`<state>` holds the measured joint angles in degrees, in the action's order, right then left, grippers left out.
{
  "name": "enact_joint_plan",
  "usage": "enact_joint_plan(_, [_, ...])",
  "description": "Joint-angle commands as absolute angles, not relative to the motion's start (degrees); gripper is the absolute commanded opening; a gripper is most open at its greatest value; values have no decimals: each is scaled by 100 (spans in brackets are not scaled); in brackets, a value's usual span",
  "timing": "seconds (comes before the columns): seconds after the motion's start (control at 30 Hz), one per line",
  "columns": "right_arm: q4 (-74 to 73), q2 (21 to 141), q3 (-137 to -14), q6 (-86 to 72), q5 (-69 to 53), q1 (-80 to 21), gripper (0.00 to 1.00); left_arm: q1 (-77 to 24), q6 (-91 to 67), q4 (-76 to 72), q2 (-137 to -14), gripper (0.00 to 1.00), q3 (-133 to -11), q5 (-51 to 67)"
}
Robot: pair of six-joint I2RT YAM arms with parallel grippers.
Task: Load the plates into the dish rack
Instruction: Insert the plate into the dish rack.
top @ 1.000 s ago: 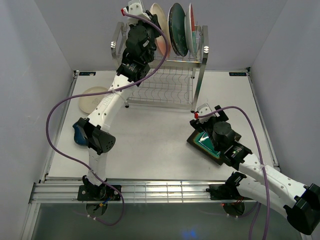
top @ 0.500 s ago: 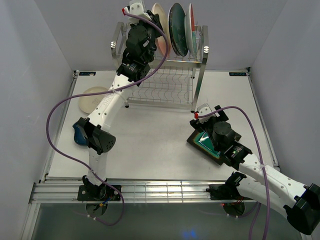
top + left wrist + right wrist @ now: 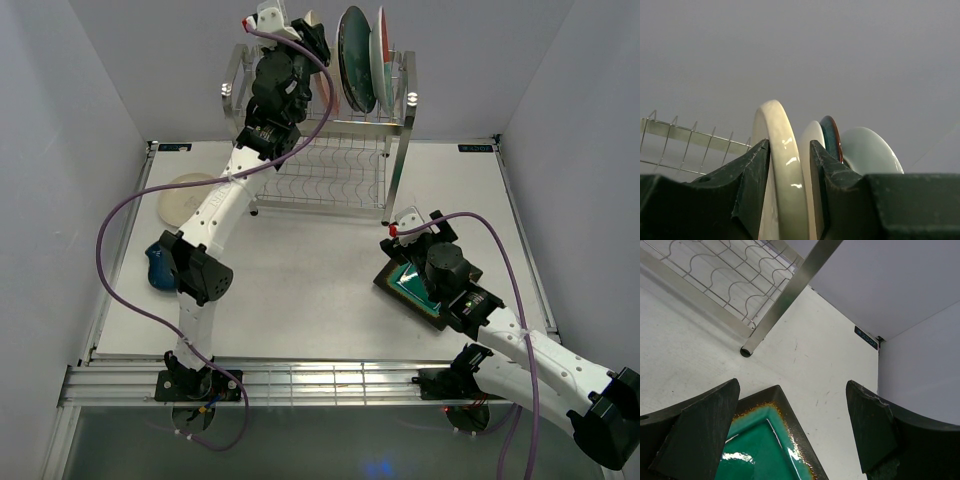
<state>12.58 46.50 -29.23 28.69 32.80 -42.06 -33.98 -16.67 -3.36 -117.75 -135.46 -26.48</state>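
Note:
The dish rack (image 3: 404, 150) stands at the back of the table. My left gripper (image 3: 312, 40) is at its top tier, opening around the rim of a pink-and-cream plate (image 3: 322, 92). In the left wrist view my left gripper (image 3: 789, 150) has both fingers parting around that plate's cream rim (image 3: 785, 165). A dark teal plate (image 3: 352, 60) and a white plate (image 3: 381, 50) stand upright to its right. My right gripper (image 3: 410, 255) is open over a corner of the square green plate (image 3: 408, 287), which lies flat on the table. In the right wrist view that gripper (image 3: 785, 430) hangs over the plate's corner (image 3: 765, 450).
A cream plate (image 3: 185, 195) lies flat at the left back of the table. A dark blue plate (image 3: 158, 268) lies near the left edge, partly hidden by my left arm. The rack's lower tier (image 3: 330, 175) holds nothing. The rack's leg (image 3: 785, 300) stands just beyond my right gripper.
My left gripper has shifted a little right at the top tier, and the pink-and-cream plate now stands more edge-on under it. The right arm has not moved.

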Motion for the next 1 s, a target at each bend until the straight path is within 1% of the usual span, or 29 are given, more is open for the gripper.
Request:
enact_joint_plan(0.0, [1556, 4614, -2953, 2812, 3287, -4184, 92, -3410, -1723, -501, -11786, 49, -13553, -2391])
enact_joint_plan(0.1, [1547, 4597, -2953, 2804, 3287, -4184, 92, -3410, -1723, -483, -11830, 51, -13570, -2347])
enact_joint_plan(0.4, [1547, 4605, -2944, 2812, 3287, -4184, 92, -3401, -1688, -422, -11883, 52, -13562, -2285])
enact_joint_plan(0.63, [1556, 4597, -2953, 2804, 3287, -4184, 92, -3410, -1696, -396, -11681, 67, -13491, -2285])
enact_joint_plan(0.67, [1538, 4579, -2944, 2804, 3278, -4192, 92, -3410, -1688, -396, -11620, 72, -13404, -2285])
enact_joint_plan(0.77, [1538, 4579, -2962, 2786, 3270, -4184, 92, -3410, -1661, -404, -11339, 79, -13246, -2312])
enact_joint_plan(0.83, [1521, 4579, -2971, 2769, 3261, -4184, 92, -3410, -1643, -369, -11102, 87, -13096, -2311])
enact_joint_plan(0.87, [1512, 4588, -2979, 2760, 3261, -4184, 92, -3410, -1644, -360, -11022, 89, -13035, -2312])
enact_joint_plan(0.9, [1503, 4588, -2997, 2751, 3261, -4184, 92, -3401, -1644, -352, -10961, 94, -12938, -2294])
enact_joint_plan(0.97, [1468, 4579, -3015, 2716, 3252, -4184, 91, -3410, -1687, -211, -10767, 97, -12859, -2241])
